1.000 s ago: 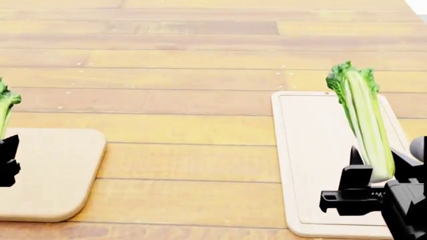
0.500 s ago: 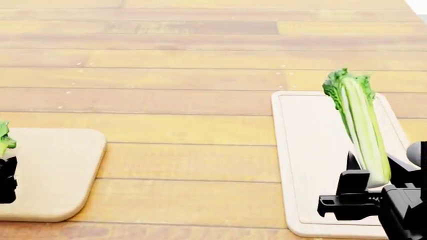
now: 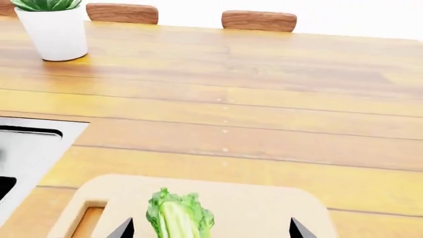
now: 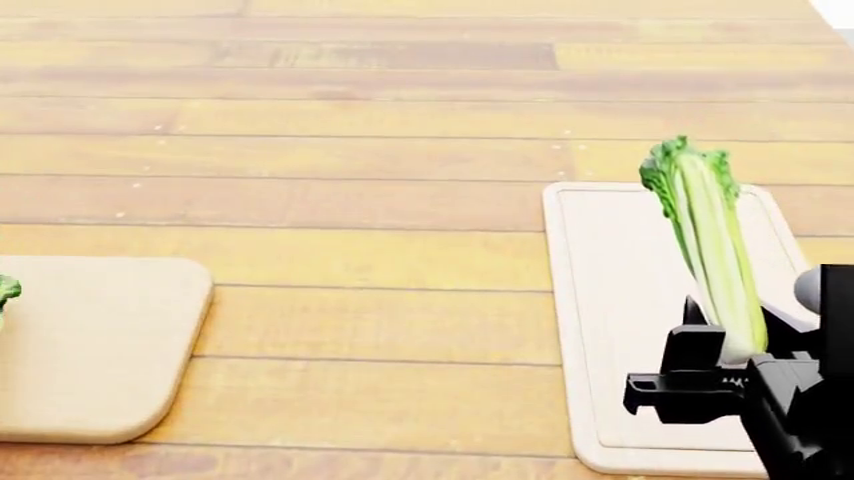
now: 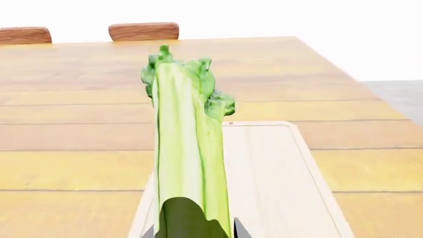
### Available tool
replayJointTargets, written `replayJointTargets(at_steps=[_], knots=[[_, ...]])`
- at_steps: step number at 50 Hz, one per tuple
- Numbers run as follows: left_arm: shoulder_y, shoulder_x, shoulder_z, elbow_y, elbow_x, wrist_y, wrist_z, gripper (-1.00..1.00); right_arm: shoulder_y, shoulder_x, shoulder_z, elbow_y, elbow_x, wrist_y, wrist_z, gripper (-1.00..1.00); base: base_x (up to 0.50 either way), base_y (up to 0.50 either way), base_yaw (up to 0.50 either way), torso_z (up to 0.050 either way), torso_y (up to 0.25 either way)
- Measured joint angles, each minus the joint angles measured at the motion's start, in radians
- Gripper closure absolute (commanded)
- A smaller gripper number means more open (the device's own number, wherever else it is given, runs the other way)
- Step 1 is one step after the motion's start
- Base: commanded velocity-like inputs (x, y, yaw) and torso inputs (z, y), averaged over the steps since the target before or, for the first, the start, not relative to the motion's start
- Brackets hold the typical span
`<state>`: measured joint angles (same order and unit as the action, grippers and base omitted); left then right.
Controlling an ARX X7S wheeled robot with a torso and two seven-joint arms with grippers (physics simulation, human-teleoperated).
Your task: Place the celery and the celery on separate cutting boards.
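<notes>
My right gripper [image 4: 738,348] is shut on the whitish base of one celery [image 4: 707,235], holding it nearly upright over the grooved cutting board [image 4: 625,300]. In the right wrist view the celery [image 5: 188,144] fills the space between the jaws of the gripper [image 5: 193,233], with the board [image 5: 271,173] below. The other celery shows only its leafy tip [image 4: 6,290] at the left edge, by the plain cutting board [image 4: 107,340]. In the left wrist view its leafy top [image 3: 178,218] lies over that board [image 3: 264,208] between the wide-apart fingers of my left gripper [image 3: 210,232], touching neither finger.
The wooden table [image 4: 374,150] extends far back. In the left wrist view a white potted plant [image 3: 53,32] stands at the far side, chair backs [image 3: 258,20] lie beyond, and a metal sink edge [image 3: 29,144] adjoins the plain board. The board has a handle slot [image 3: 89,220].
The left celery has sunk lower at the left edge and the left gripper has left the head view. The right gripper and its celery have shifted slightly left.
</notes>
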<state>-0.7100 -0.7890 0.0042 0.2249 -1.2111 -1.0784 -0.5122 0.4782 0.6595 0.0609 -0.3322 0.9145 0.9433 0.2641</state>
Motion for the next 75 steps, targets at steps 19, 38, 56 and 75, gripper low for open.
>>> replayJointTargets(at_steps=[19, 38, 56, 75], knots=[[0.050, -0.027, -0.092, 0.159, -0.093, -0.007, -0.068, -1.00, 0.390, -0.148, -0.302, 0.491, -0.200, 0.090, 0.008, 1.00, 0.00, 0.00, 0.00, 0.000, 0.000], [0.117, -0.029, -0.108, 0.196, -0.081, 0.022, -0.050, -1.00, 0.471, -0.182, -0.408, 0.644, -0.288, 0.090, 0.016, -1.00, 0.00, 0.00, 0.00, 0.000, 0.001], [0.127, -0.028, -0.124, 0.223, -0.106, 0.034, -0.052, -1.00, 0.473, -0.156, -0.305, 0.479, -0.243, 0.089, 0.079, -1.00, 0.00, 0.00, 0.00, 0.000, 0.000], [-0.047, -0.089, -0.125, 0.267, -0.286, -0.015, -0.152, -1.00, 0.454, -0.055, -0.050, 0.143, -0.027, 0.189, 0.168, -1.00, 0.00, 0.00, 0.00, 0.000, 0.000]])
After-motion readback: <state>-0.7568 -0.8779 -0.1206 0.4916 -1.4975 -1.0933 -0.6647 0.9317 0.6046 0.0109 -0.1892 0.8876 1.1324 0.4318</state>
